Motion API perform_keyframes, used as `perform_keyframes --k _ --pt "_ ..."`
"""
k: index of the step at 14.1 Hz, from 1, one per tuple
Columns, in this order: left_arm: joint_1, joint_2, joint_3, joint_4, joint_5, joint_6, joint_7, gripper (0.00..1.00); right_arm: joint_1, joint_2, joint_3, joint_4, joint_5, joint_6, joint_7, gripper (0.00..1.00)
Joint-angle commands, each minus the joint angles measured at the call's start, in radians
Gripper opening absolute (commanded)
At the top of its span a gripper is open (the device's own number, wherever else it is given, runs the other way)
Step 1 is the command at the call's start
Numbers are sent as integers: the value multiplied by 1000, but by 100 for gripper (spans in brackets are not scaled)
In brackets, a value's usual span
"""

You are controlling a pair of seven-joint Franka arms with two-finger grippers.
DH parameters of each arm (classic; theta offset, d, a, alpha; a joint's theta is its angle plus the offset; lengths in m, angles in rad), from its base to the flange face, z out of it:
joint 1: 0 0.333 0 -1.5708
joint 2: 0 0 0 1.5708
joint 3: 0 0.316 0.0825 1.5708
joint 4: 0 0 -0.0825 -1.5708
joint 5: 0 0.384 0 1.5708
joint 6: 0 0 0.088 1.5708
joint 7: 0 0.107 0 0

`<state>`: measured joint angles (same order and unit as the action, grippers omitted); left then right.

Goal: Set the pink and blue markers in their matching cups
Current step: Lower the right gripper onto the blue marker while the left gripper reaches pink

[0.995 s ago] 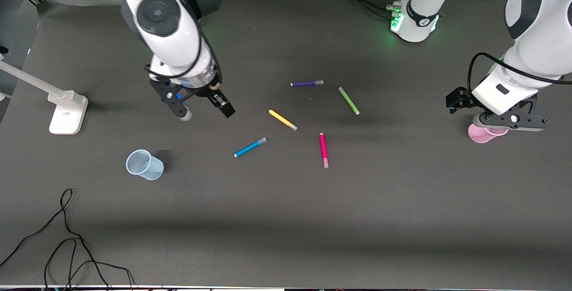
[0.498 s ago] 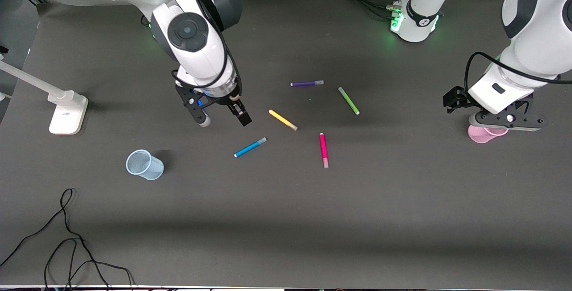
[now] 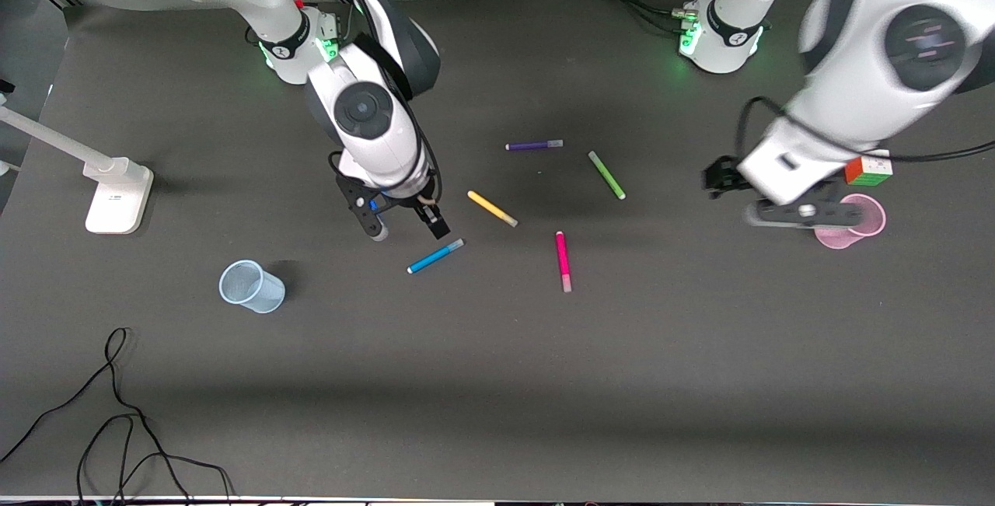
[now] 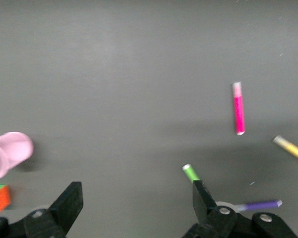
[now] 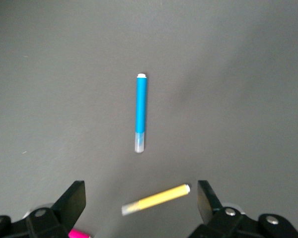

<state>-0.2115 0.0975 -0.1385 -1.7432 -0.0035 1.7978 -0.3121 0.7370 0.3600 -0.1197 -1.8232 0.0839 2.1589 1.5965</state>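
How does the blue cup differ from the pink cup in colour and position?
The blue cup is pale blue; the pink cup is pale pink. The blue cup stands toward the right arm's end of the table and in the open; the pink cup stands toward the left arm's end, beside the cube. Both look translucent.

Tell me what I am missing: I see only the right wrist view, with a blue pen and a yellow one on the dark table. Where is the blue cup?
Observer: The pale blue cup stands toward the right arm's end of the table, nearer the front camera than the blue marker.
Operator: And the pink pair?
Observer: The pink marker lies flat mid-table; the pink cup sits toward the left arm's end, beside a puzzle cube.
Operator: What are the grippers doing?
Observer: The right gripper is open, still high over the table, coming down toward the blue marker; the left gripper is open over the table beside the pink cup. Neither holds anything.
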Motion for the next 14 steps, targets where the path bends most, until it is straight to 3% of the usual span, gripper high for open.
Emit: perform_keyframes --k 1,7,14 --pt "-74 94 8 34 -7 67 -110 98 36 48 -12 -54 14 113 25 100" --pt "-160 258 8 34 -6 218 -289 92 39 209 -12 -51 13 288 42 100" --pt "-235 445 10 33 8 466 -393 92 27 283 -14 -44 13 348 30 96"
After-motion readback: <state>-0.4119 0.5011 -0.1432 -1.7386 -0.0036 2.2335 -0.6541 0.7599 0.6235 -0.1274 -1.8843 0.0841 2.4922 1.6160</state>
